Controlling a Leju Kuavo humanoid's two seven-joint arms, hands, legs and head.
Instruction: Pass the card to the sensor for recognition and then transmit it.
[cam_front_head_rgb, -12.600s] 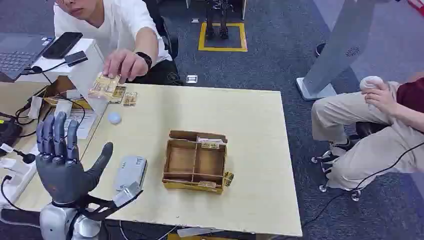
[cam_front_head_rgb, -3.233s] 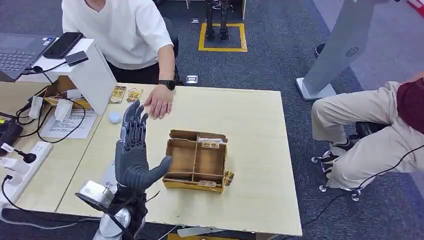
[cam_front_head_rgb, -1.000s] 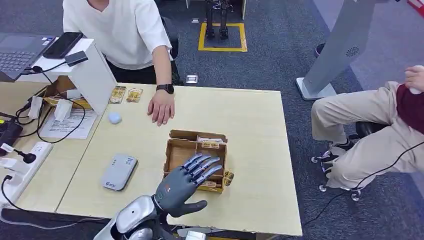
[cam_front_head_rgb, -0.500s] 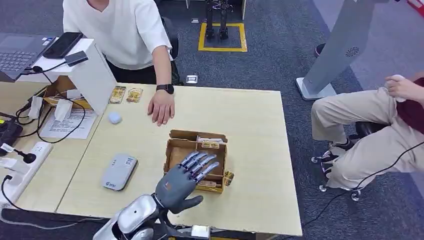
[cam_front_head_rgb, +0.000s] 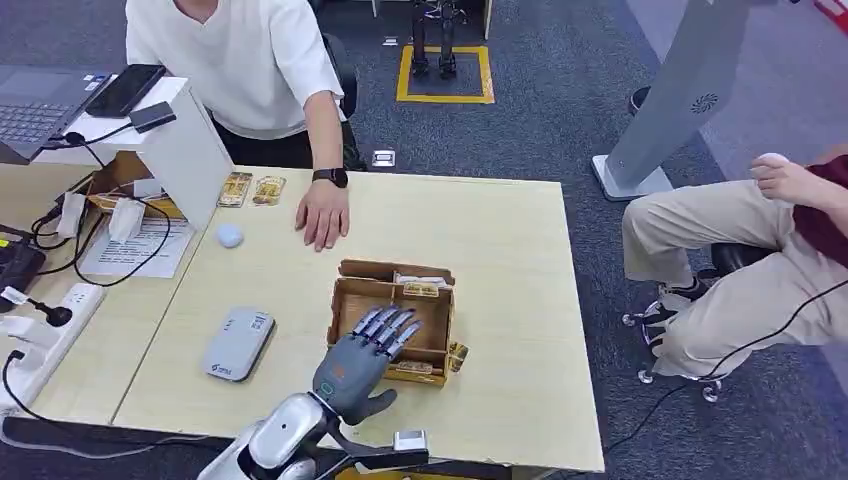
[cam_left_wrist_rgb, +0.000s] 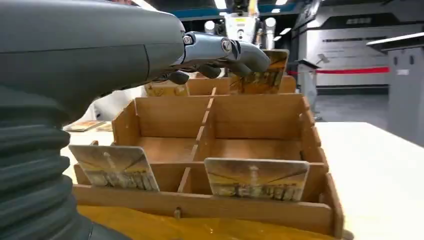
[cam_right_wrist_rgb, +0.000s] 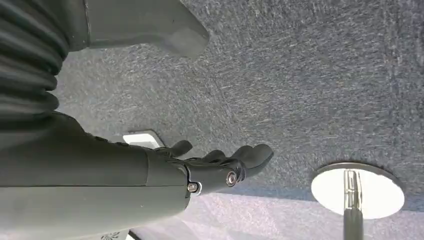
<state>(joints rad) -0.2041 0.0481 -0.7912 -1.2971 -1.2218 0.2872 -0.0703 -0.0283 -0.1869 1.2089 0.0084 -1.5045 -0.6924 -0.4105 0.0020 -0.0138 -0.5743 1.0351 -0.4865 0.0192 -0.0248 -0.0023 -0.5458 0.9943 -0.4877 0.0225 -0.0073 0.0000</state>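
A wooden divided box (cam_front_head_rgb: 388, 272) stands mid-table with picture cards upright in it. My left hand (cam_front_head_rgb: 358, 362) reaches over the box's near edge, fingers stretched out and slightly apart, holding nothing. In the left wrist view the fingertips (cam_left_wrist_rgb: 247, 52) hover at the top of a card (cam_left_wrist_rgb: 265, 79) leaning on the box's far wall (cam_left_wrist_rgb: 165, 116). Two more cards (cam_left_wrist_rgb: 116, 168) (cam_left_wrist_rgb: 256, 179) stand in the near slots. The grey card sensor (cam_front_head_rgb: 238, 343) lies on the table left of the box. My right hand (cam_right_wrist_rgb: 220, 167) hangs over the carpet, fingers loosely extended and empty.
A person in a white shirt sits at the far side, one hand (cam_front_head_rgb: 322, 216) flat on the table. Two loose cards (cam_front_head_rgb: 250, 189) and a small white ball (cam_front_head_rgb: 229, 236) lie at the far left. A second person (cam_front_head_rgb: 760, 240) sits to the right, off the table.
My left hand has moved well to the right and down over the box's near edge, its fingers still stretched out. The seated person's hand at the right has moved.
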